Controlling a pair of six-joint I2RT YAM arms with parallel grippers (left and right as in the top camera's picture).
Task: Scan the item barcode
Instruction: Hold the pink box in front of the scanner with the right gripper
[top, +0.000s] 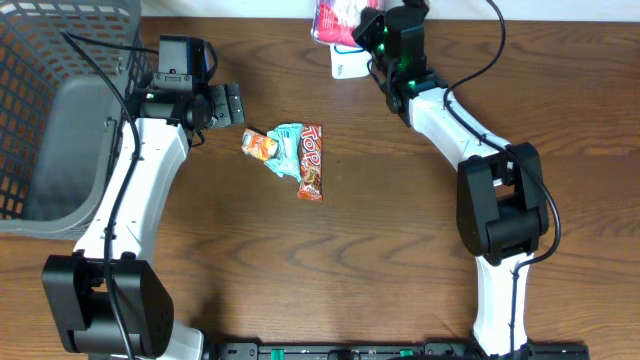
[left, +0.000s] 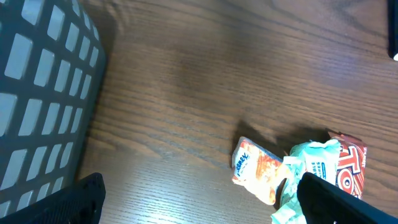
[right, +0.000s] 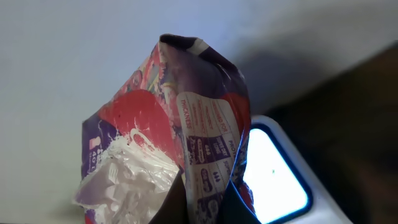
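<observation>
The right end effector (top: 365, 30) is clamped shut on the pink-and-purple packet (top: 333, 18), at the top centre of the overhead frame just above the white scanner (top: 348, 66). To scan well, it should probably turn the packet's printed panel squarely toward the lit window and hold the crinkled film flat. The left end effector (top: 232, 102) gapes wide and empty, left of the snacks (top: 290, 152) mid-frame.

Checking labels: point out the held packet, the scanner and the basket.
held packet (right: 202, 127), right wrist view, printed side panel.
scanner (right: 273, 177), right wrist view, lit window.
basket (top: 40, 60), overhead view, mesh wall.
</observation>
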